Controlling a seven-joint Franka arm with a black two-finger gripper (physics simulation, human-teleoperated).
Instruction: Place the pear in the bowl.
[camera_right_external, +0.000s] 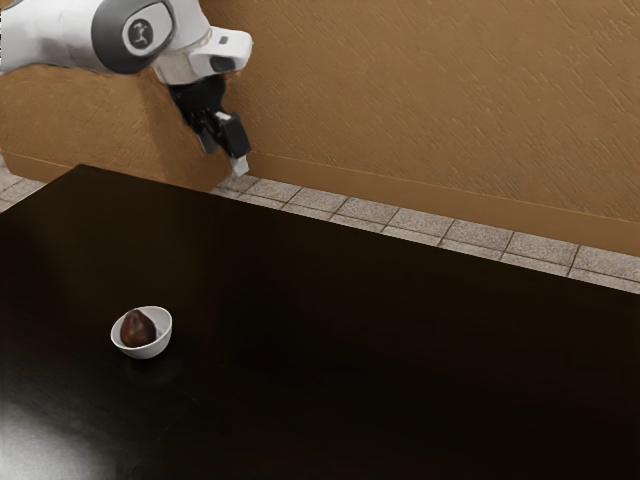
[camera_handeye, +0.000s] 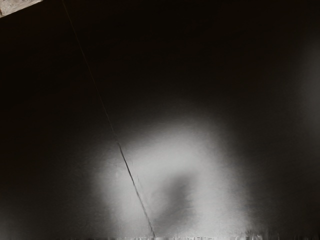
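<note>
Pear: inside the bowl, low in the hollow, leaning to the bowl's nine o'clock side in the exterior view; dark reddish-brown, its crown a little above the near rim.
Bowl: white, upright on the desk; from the gripper it lies toward seven o'clock in the exterior view, well apart.
Fingers: cannot tell from here whether released or clenched; the pear, at any rate, is not in their grasp.
Arm: comes in from ten o'clock in the exterior view, hand raised near the desk's far edge.
Step in hand: placing looks done; what remains, I judge, is to finish clear of the bowl.
Handling, gripper: best kept high and quiet. If the arm must travel, rise first, then move away from seven o'clock, so nothing sweeps over the rim.
Handling, pear: no nudge or re-grasp called for; a push down could rock the light-looking bowl or roll the fruit against its wall.
Handling, desk: glossy top, so a knocked bowl might slide; avoid brushing it.
Count, fruit: one pear.
Count, dishes: one bowl.
Count, furniture: one desk.
Count, robot: one arm, one gripper.
</note>
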